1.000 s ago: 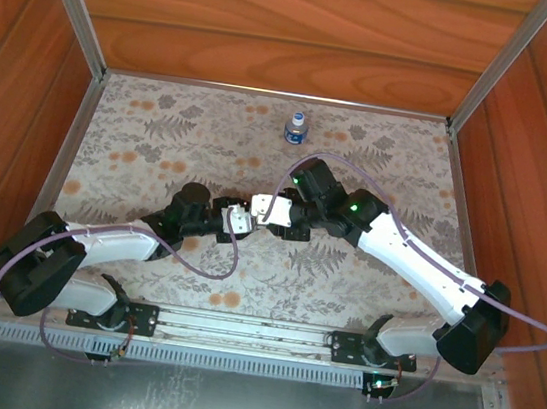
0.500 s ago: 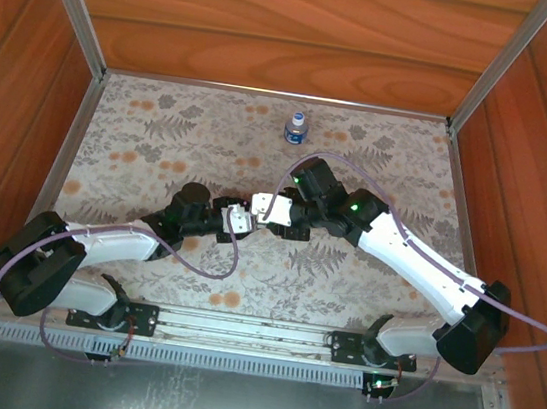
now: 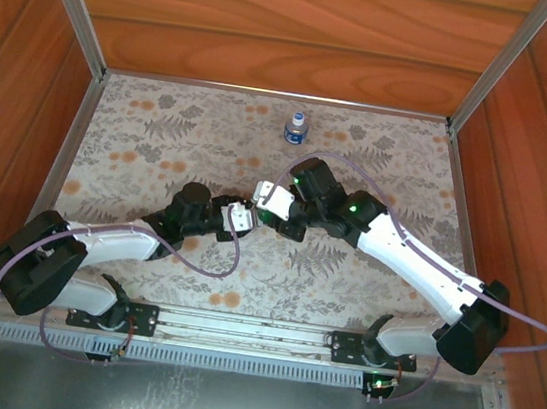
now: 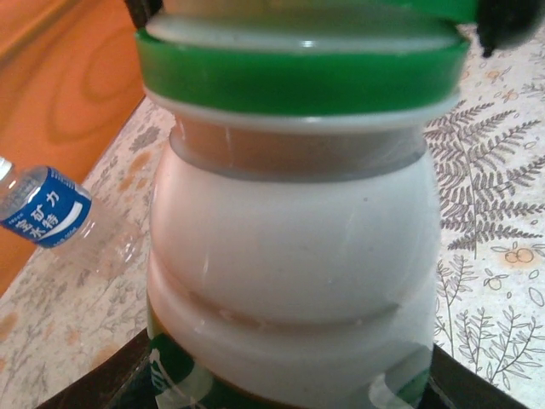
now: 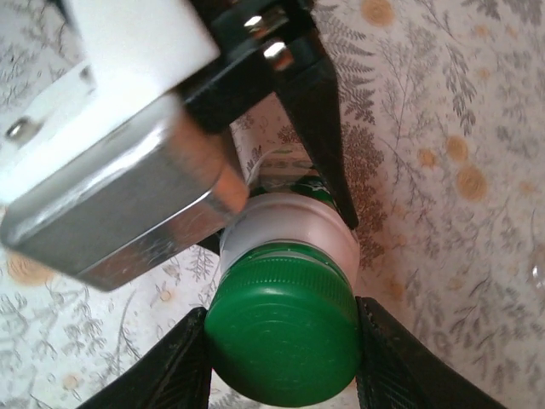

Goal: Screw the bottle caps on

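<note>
Left fingers [image 4: 89, 390]: clenched on the white bottle [image 4: 298, 256]; they grip it low on its body
Right fingers [image 5: 174, 366]: grasping the green cap [image 5: 281, 341]; one finger on each side
Green cap: sits on the neck of the white bottle
White bottle: between the two arms, near the middle of the counter [image 3: 150, 148]
Clear bottle [image 3: 296, 127]: blue label; stands upright at the far edge, well apart from both arms

Left hand [image 3: 242, 219], right hand [image 3: 264, 208], both clamped.

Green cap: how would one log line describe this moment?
left gripper: shut on white bottle | right gripper: shut on green cap | clear bottle: upright, far side
</note>
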Motion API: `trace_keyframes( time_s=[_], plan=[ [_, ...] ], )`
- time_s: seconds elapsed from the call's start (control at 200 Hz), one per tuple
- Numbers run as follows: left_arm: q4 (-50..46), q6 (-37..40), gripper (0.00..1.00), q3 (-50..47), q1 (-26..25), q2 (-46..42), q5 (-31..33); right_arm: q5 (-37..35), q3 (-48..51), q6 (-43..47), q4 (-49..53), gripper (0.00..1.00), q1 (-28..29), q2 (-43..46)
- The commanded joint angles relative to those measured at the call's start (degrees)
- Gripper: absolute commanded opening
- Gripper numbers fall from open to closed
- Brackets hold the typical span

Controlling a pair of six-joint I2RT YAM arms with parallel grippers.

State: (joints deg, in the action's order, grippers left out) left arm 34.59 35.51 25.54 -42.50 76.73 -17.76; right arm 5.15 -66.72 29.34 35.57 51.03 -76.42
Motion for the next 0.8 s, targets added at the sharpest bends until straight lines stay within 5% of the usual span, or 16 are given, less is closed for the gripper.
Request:
trace_keyframes(
  time_s=[0.0,0.255,0.365,0.485,0.685,0.794],
  plan=[
    [0.7,2.0,0.51,1.9,-0.4,0.8,4.9,-1.2,0.4,-24.3,-8.0,0.16,0.5,1.2],
    [0.8,5.1,0.51,2.7,-0.4,1.6,8.7,-6.6,1.9,-63.1,-8.7,0.19,0.5,0.5],
    [0.7,5.7,0.51,2.6,-0.4,1.6,8.4,-4.2,2.0,-69.4,-8.9,0.21,0.5,0.4],
    [0.7,5.5,0.51,2.2,-0.4,1.2,7.2,-4.9,1.3,-64.3,-7.5,0.29,0.3,1.4],
    [0.1,4.1,0.51,1.1,-0.4,0.1,4.3,-5.2,3.0,-36.6,-5.3,0.65,0.3,6.1],
    [-0.3,4.1,0.51,0.8,-0.4,-0.2,3.0,-5.6,4.5,-22.3,-3.0,0.68,0.3,9.5]
  ],
)
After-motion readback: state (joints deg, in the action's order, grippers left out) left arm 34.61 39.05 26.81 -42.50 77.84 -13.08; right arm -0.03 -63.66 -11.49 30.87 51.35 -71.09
